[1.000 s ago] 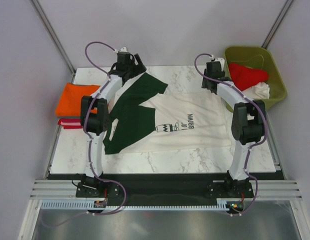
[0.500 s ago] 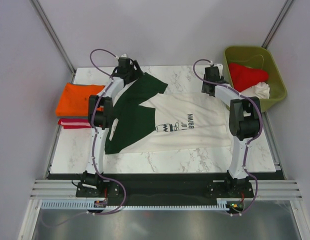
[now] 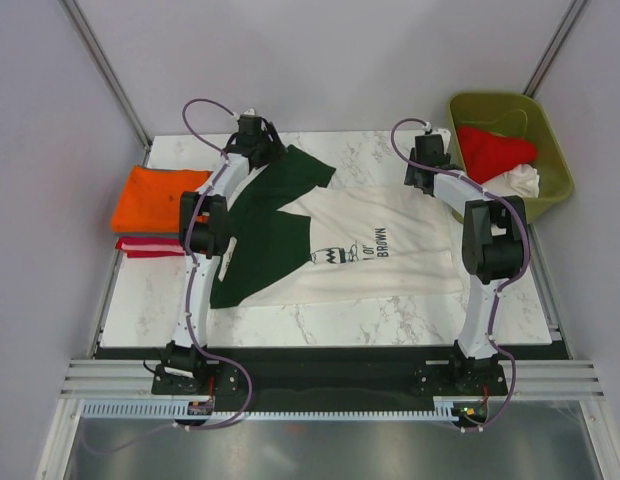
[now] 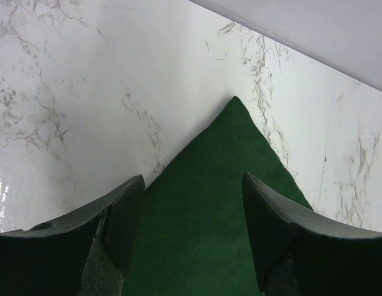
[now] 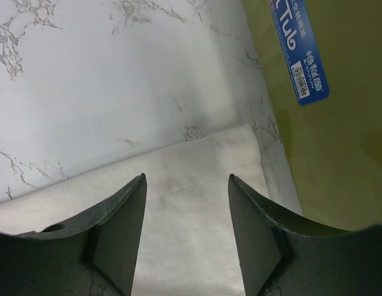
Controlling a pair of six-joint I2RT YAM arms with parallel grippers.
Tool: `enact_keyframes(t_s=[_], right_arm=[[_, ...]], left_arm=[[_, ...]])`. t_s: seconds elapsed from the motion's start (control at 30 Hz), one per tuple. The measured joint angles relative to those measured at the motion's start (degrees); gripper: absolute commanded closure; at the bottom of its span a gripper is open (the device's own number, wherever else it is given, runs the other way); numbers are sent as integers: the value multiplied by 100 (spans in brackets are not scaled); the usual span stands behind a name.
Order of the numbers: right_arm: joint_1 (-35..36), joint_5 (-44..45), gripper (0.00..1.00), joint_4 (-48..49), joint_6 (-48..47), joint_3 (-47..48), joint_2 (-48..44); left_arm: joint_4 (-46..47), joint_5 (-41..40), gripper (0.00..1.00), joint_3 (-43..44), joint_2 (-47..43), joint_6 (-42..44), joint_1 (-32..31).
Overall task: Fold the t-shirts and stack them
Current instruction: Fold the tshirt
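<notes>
A cream t-shirt (image 3: 390, 245) with dark green sleeves (image 3: 290, 178) lies spread flat on the marble table (image 3: 320, 318). At its far left, my left gripper (image 3: 273, 156) stands open over the green sleeve's corner (image 4: 231, 132), one finger to each side of the cloth (image 4: 194, 246). My right gripper (image 3: 420, 182) is open too, over the shirt's far right hem corner (image 5: 234, 145), which lies flat between its fingers (image 5: 123, 216). An orange t-shirt (image 3: 150, 195) lies folded on a red one (image 3: 140, 247) at the table's left edge. A red t-shirt (image 3: 495, 150) and a white one (image 3: 515, 182) sit in the bin.
The olive-green plastic bin (image 3: 550, 130) stands off the table's far right corner; its wall (image 5: 326, 123), with a blue label, is close beside my right gripper. Grey walls close in the back and both sides.
Both arms have lowered toward the table. The left gripper's fingers have drawn somewhat closer together over the sleeve corner. The shirt has not moved.
</notes>
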Motion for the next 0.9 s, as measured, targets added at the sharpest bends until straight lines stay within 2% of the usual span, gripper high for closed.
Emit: enact_keyframes(t_s=[0.1,0.2,0.27,0.4,0.43,0.5,0.77,0.9], right_arm=[[-52,-90,37,26,26,-13,-4],[-87,-146,37,24,48,-46,-7],[-101,-164,37,22,66,-59,-7],[-125,-212,37,28,72,-90,-13],[-127,-227,37,24,72,-105,-20],[-131,-245,37,17,72,-133,-33],[-175,-245,37,-28,92,-116,-42],[-175,-240,37,-236,114,221,74]], left_arm=[[-48,83,38,11,7,-2,-4],[-140,140,52,11,7,-22,-24],[-210,157,55,11,11,-39,-46],[-315,155,74,11,11,-72,-57],[-334,151,88,11,11,-85,-57],[-343,122,97,11,13,-136,-55],[-98,105,98,-90,-4,-151,131],[140,109,98,-317,-39,-173,337]])
